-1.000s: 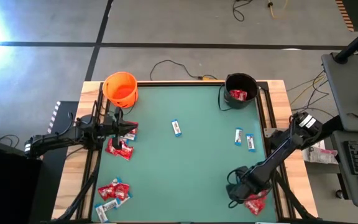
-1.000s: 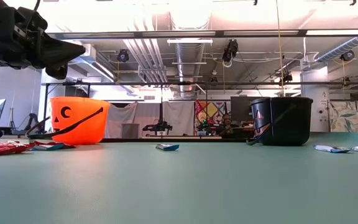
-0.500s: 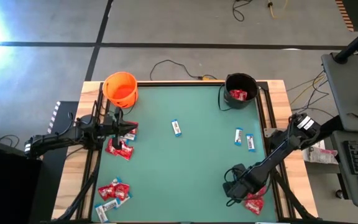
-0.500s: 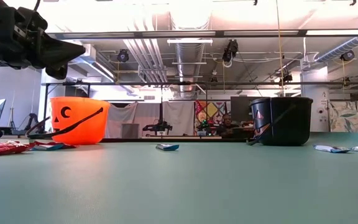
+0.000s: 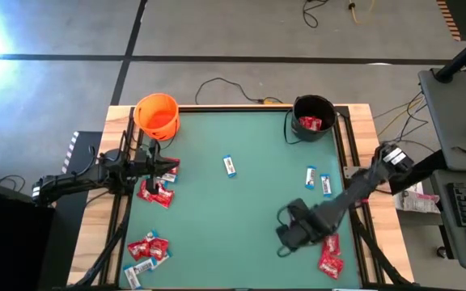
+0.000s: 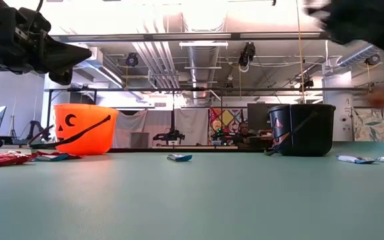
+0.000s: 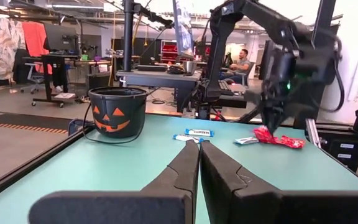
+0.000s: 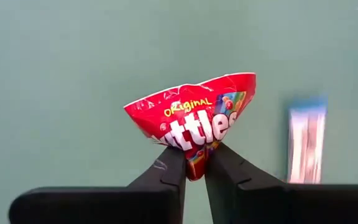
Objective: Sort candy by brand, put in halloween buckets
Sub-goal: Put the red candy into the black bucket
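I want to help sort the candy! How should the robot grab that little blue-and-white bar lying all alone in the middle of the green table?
The slim blue-and-white wrapped bar lies flat and alone on the green table. Probably best: come straight down from above and pinch across its narrow middle, fingers on the two long edges. Nothing sits close enough to block a hand.
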`<state>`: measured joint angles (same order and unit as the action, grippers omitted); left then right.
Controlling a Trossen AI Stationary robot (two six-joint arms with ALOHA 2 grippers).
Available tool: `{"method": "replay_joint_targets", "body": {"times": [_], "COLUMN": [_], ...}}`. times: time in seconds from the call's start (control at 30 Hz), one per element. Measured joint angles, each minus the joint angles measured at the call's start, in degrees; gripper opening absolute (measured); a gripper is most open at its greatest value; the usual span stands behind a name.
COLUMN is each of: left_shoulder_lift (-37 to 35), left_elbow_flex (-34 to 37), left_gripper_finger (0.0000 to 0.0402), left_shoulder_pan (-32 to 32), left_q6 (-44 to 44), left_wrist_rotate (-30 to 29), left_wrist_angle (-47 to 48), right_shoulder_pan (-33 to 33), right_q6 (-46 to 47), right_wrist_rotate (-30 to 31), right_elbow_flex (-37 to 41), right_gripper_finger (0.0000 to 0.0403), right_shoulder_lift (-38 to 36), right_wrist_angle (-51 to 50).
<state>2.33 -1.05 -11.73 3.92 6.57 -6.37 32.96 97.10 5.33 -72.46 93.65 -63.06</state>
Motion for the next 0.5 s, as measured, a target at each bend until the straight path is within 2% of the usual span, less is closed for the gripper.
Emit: {"method": "replay_joint_targets", "body": {"times": [0.1, 0.2, 0.33, 0.5], "left_shoulder_lift": [0.0, 0.0, 0.0, 0.0], "left_elbow_flex": [0.0, 0.0, 0.0, 0.0], "left_gripper_finger": [0.0000, 0.0000, 0.0000, 0.0000], "left_shoulder_pan": [0.0, 0.0, 0.0, 0.0], "left_q6": [0.0, 0.0, 0.0, 0.0], "left_wrist_rotate": [0.0, 0.0, 0.0, 0.0], "left_wrist_angle": [0.0, 0.0, 0.0, 0.0], "right_shoulder_pan": [-6.6, -16.6, -33.2, -54.0], "right_q6": [-11.2, -22.5, -39.7, -50.5], "right_wrist_rotate": [9.1, 16.1, 17.6, 17.8], "right_elbow_flex": [-3.9, -7.4, -10.8, -11.5], "right_gripper_finger": [0.0035, 0.0034, 0.0034, 0.0034], "right_shoulder_lift": [-1.4, -3.7, -8.0, -11.4], "right_wrist_angle": [-6.3, -13.1, -14.5, -14.4]}}
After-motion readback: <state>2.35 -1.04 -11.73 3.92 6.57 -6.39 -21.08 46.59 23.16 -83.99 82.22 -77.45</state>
